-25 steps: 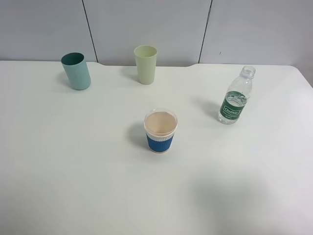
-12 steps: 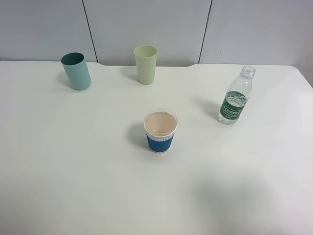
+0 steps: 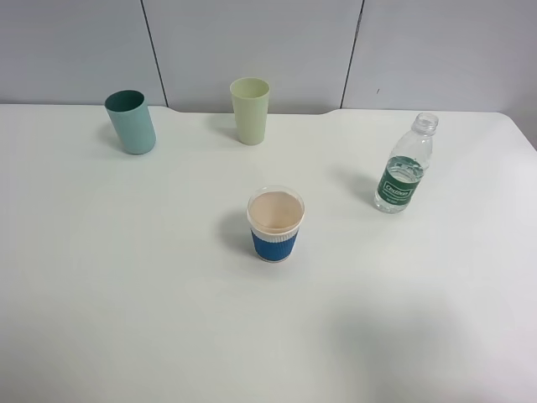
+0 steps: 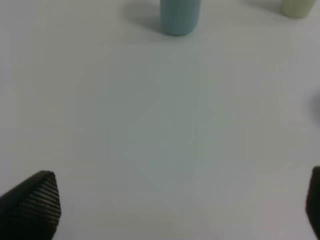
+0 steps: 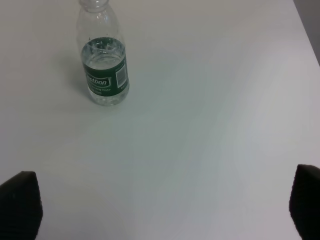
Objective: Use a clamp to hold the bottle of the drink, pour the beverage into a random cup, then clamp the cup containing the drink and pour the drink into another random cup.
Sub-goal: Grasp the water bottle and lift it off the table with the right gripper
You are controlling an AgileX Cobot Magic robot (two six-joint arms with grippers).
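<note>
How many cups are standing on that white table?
3: a teal tumbler at the back left, a pale yellow-green tumbler at the back near the middle, and a blue-sleeved paper cup nearer the front, centre. None looks hidden.

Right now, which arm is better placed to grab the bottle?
Right. The bottle stands far right in the high view, ahead of the open right pincer; the left pincer faces the teal tumbler instead.

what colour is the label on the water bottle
Green with white lettering, wrapped around the lower half of the clear bottle. The right wrist view shows it best.
</note>
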